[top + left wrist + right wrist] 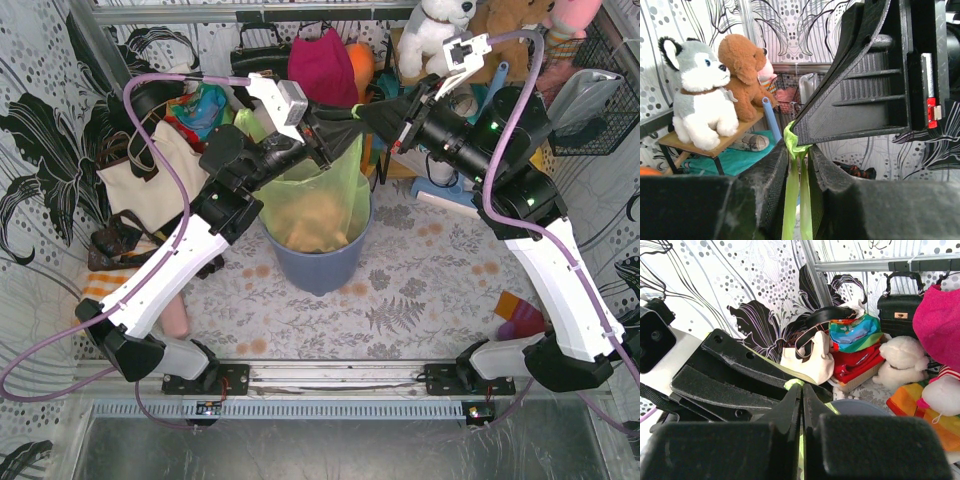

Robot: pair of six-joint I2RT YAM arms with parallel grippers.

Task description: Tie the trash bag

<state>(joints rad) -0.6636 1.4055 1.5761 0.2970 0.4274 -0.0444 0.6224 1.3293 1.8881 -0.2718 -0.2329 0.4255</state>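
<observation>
The trash bag (318,200), thin light-green film with orange-tan paper showing through, stands in a blue-grey bin (318,262) at the table's middle. Both grippers meet just above its gathered top. My right gripper (366,112) is shut on a pinch of the green film, and a small tuft of the trash bag (795,384) sticks out past its tips (802,388). My left gripper (799,150) stands slightly open right below the right fingers (860,95). Two strips of the trash bag (796,195) hang through its gap.
A low shelf with a husky plush (702,95) and a brown plush (742,70) stands at the back right. A black handbag (262,55), a magenta cloth (322,65) and a canvas tote (150,175) crowd the back left. Coloured items (520,315) lie front right.
</observation>
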